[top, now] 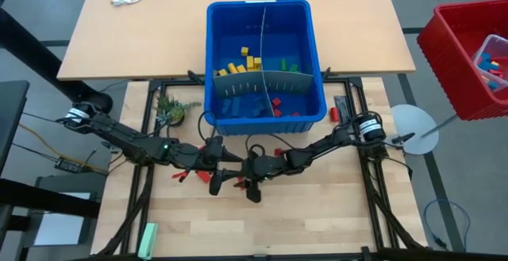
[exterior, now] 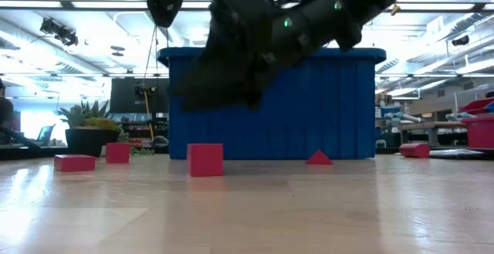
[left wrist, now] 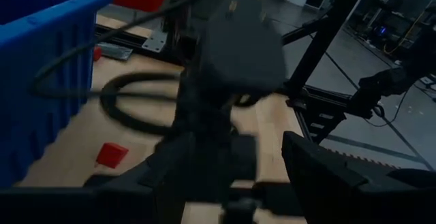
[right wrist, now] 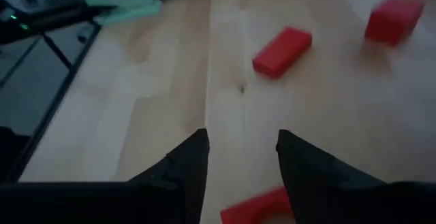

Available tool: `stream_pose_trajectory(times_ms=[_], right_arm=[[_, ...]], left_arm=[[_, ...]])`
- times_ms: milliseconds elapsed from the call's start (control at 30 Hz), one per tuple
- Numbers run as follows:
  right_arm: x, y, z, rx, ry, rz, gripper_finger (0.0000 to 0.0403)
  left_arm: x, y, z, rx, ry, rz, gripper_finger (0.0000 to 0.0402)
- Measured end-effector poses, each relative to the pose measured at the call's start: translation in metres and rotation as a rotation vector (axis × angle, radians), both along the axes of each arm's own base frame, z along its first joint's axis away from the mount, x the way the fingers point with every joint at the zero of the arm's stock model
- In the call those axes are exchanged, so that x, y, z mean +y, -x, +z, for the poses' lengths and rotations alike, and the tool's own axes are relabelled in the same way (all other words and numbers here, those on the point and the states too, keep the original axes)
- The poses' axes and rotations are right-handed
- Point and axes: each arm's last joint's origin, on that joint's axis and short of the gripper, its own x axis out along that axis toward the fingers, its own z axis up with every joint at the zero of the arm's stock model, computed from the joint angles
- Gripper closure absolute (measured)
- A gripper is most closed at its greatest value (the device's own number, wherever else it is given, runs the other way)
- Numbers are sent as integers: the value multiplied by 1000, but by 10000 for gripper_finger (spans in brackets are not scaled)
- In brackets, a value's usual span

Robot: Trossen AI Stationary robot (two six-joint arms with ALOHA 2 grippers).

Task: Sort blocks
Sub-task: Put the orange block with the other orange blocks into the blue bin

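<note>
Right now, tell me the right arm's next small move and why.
Probably tip the right tool down toward a red block. Its fingers stand apart over bare wood with nothing between them, and a red block lies just beside one fingertip, while more red blocks wait on the table farther off.
</note>
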Motion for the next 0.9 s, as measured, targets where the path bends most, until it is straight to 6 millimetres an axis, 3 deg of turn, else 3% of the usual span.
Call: stream_pose_trajectory(times_ms=[167,667,900], right_arm=[[6,3,-10,67,-22,6,247],[7,11,-27,194,126,63,273],[3,22,-20,300,173,74,284]], left_arm=[[0,0,0,0,0,0,169],[0,0,1,-8,3,6,169],[0,0,1,-7,3,6,169]])
